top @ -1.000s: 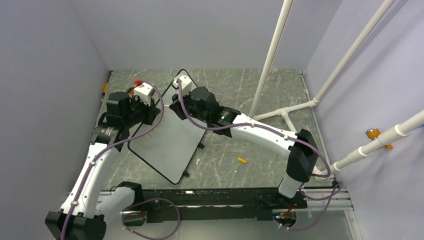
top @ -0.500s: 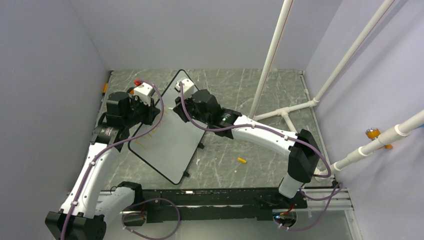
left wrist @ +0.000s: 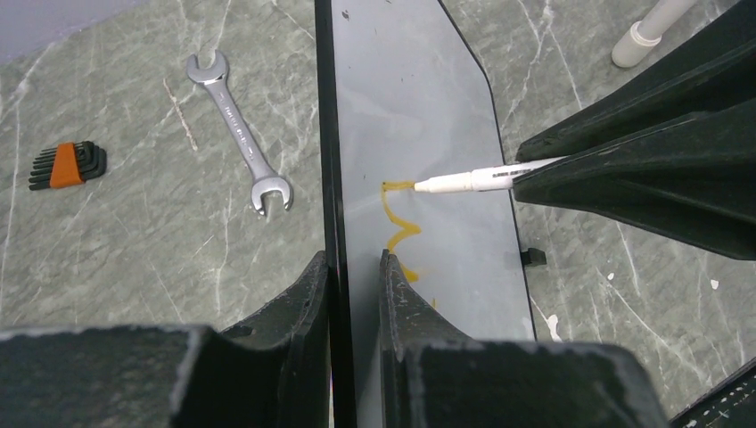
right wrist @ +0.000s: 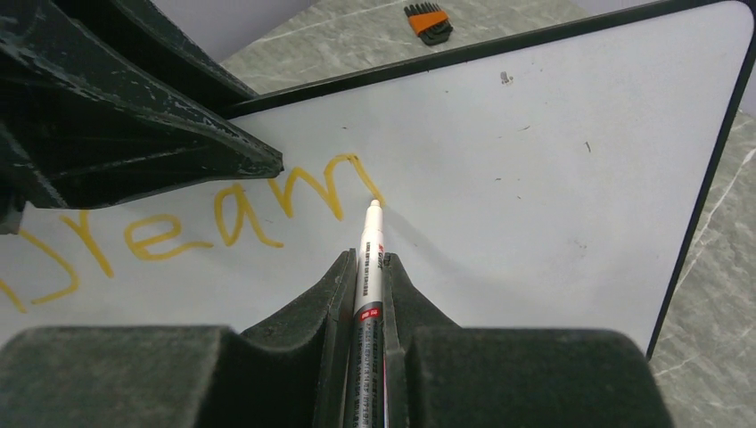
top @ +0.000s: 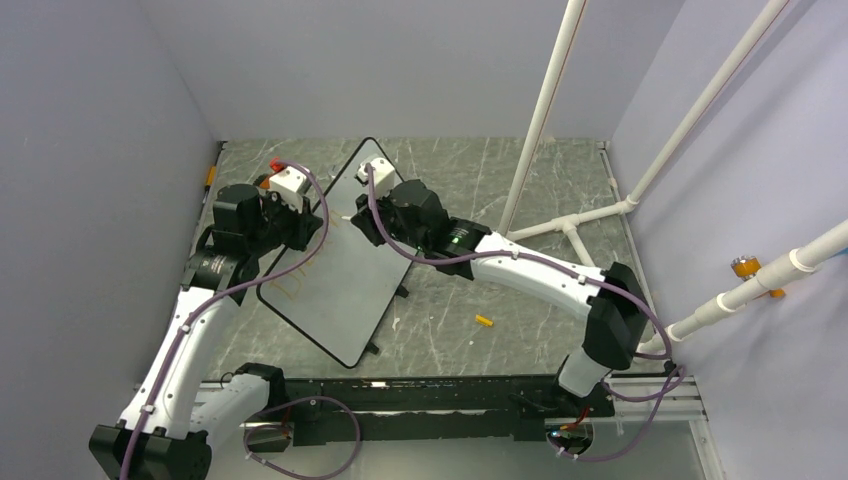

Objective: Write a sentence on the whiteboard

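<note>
our left gripper (left wrist: 355,266) is closed on the whiteboard (left wrist: 419,116) rim, our right gripper (right wrist: 366,267) tight on the marker (right wrist: 372,227); a slip there could skew the sentence (right wrist: 234,217).

Left gripper (left wrist: 348,267), reaching forward, clamps the whiteboard (top: 345,290) edge; right gripper (right wrist: 367,260), stretched leftward, pinches a marker (right wrist: 373,223) between its jaws.

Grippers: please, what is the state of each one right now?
Left gripper: closed on the edge of the whiteboard.
Right gripper: closed on the marker.
</note>
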